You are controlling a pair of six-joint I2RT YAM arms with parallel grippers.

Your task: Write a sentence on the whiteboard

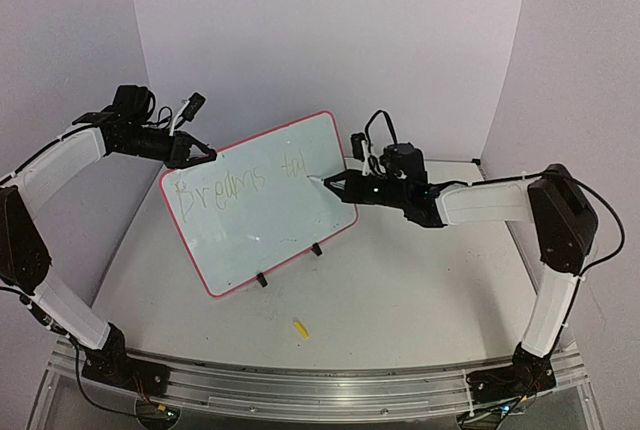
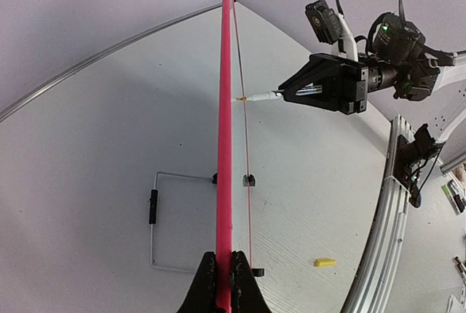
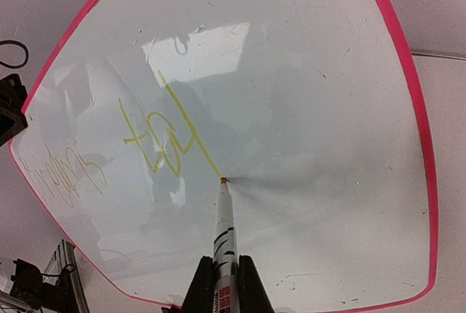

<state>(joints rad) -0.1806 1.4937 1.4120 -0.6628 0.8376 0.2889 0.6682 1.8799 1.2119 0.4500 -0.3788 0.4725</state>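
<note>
Currently, the whiteboard (image 1: pixel 255 200) shows "Dreams" plus a few yellow letters, sentence seemingly unfinished. My right gripper (image 3: pixel 222 266) clamps the marker (image 3: pixel 224 229), tip touching; my left gripper (image 2: pixel 222 258) pinches the far-left corner.

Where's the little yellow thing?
In the top view, the little yellow piece lies alone on the table, near its middle, just in front of the whiteboard.

The board (image 1: pixel 255 215) stands on the table (image 1: pixel 400 290), its edge between the left fingers (image 2: pixel 206 291). The marker (image 3: pixel 224 247) sits between the right fingers (image 3: pixel 200 292), tip touching the board. A cap (image 1: pixel 301 328) lies on the table, nearer the bases than either pair.
</note>
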